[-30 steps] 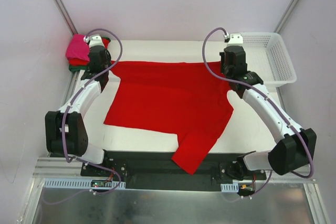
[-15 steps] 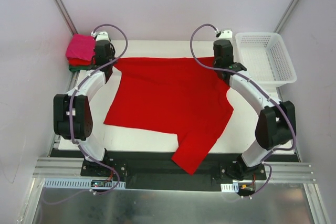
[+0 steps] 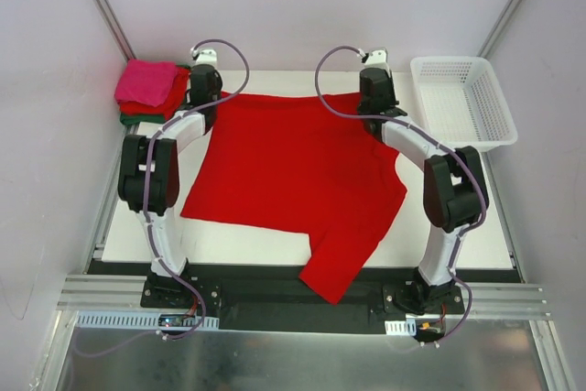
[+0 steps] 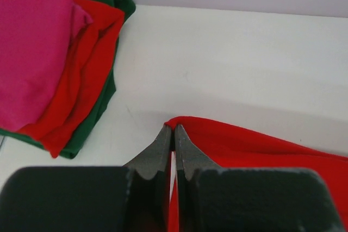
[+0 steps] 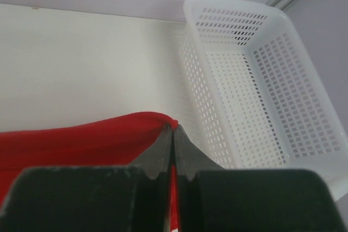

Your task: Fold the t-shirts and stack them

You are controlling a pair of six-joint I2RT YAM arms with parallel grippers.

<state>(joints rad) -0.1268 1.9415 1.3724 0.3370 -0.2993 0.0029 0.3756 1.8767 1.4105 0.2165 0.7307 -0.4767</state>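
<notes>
A wide bright red t-shirt (image 3: 293, 171) lies spread over the white table, one part hanging past the near edge. My left gripper (image 4: 174, 129) is shut on its far left corner (image 4: 228, 145), stretched out to the back of the table. On the other side, my right gripper (image 5: 173, 127) is shut on the shirt's far right corner (image 5: 81, 139). A stack of folded t-shirts sits at the back left: hot pink (image 3: 146, 82) on top, red (image 4: 81, 74) below it, dark green (image 4: 103, 91) at the bottom.
A white lattice basket (image 3: 462, 98) stands at the back right, close beside my right gripper (image 3: 374, 89). The back wall runs just behind both grippers. The black rail (image 3: 256, 290) runs along the near edge.
Both arms have reached farther back and inward, carrying the shirt's far corners toward the back edge. The far edge of the red shirt has narrowed and slackened.
</notes>
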